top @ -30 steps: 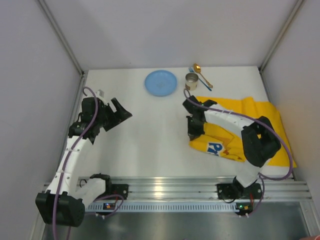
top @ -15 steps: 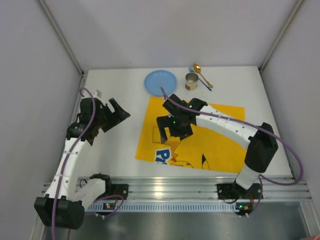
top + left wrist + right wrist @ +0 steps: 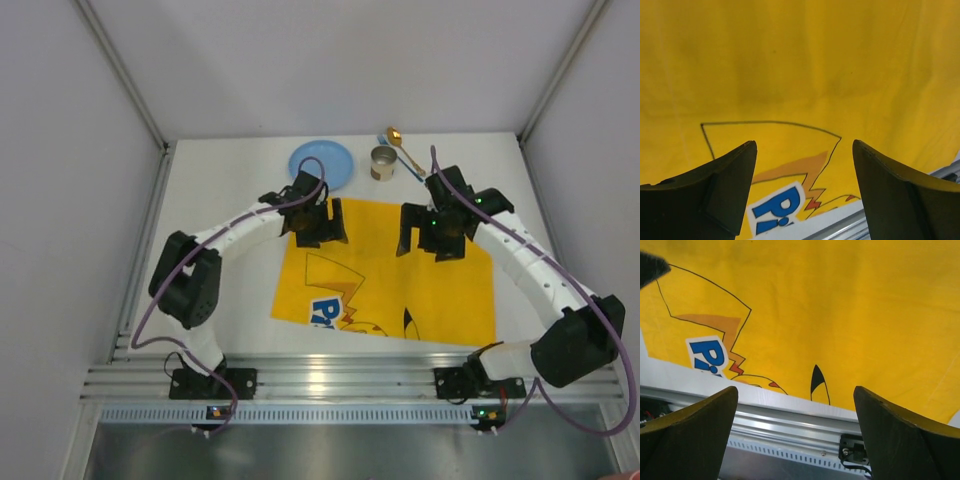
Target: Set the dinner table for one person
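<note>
Yellow placemat point(image 3: 385, 270) lies flat; my left gripper point(image 3: 318, 228) and right gripper point(image 3: 425, 240) hover released above. Dipping, I'd snag and rumple it.

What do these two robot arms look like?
The left arm and right arm are white tubes with chunky black joints, each trailed by a looping purple cable. The left gripper and right gripper are black, each with two broad wedge-shaped fingers.

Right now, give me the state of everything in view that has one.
Placemat, spread flat on the table.
Plate, empty, off the placemat.
Cup, upright, off the placemat.
Spoon, lying beside the cup.
Left hand, open, holding nothing.
Right hand, open, holding nothing.
</note>
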`<action>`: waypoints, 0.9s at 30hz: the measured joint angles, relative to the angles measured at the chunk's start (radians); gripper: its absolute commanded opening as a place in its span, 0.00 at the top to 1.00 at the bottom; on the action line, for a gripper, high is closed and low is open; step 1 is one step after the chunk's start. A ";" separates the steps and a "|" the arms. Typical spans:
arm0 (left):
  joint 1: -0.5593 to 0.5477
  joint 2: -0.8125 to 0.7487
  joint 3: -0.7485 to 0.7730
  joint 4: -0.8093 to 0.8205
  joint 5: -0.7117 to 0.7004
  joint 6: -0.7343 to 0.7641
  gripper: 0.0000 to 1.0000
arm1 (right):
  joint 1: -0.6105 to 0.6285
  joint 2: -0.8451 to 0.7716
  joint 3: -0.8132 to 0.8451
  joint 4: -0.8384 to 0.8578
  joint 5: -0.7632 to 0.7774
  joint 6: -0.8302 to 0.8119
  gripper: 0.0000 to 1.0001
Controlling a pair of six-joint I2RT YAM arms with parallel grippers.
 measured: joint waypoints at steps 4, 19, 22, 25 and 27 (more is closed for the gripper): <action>-0.011 0.175 0.138 0.038 0.002 -0.006 0.18 | -0.008 -0.019 -0.026 -0.007 -0.011 -0.015 0.00; 0.087 0.096 -0.108 0.125 -0.090 -0.047 0.20 | -0.057 -0.031 -0.061 -0.017 -0.024 -0.039 0.00; 0.151 0.032 -0.185 0.123 -0.120 -0.051 0.19 | -0.058 -0.016 -0.059 -0.017 -0.026 -0.047 0.00; 0.201 -0.004 -0.222 0.108 -0.154 -0.050 0.19 | -0.059 -0.008 -0.059 -0.016 -0.027 -0.048 0.00; 0.219 -0.013 -0.226 0.092 -0.185 -0.049 0.19 | -0.060 -0.005 -0.059 -0.014 -0.030 -0.050 0.00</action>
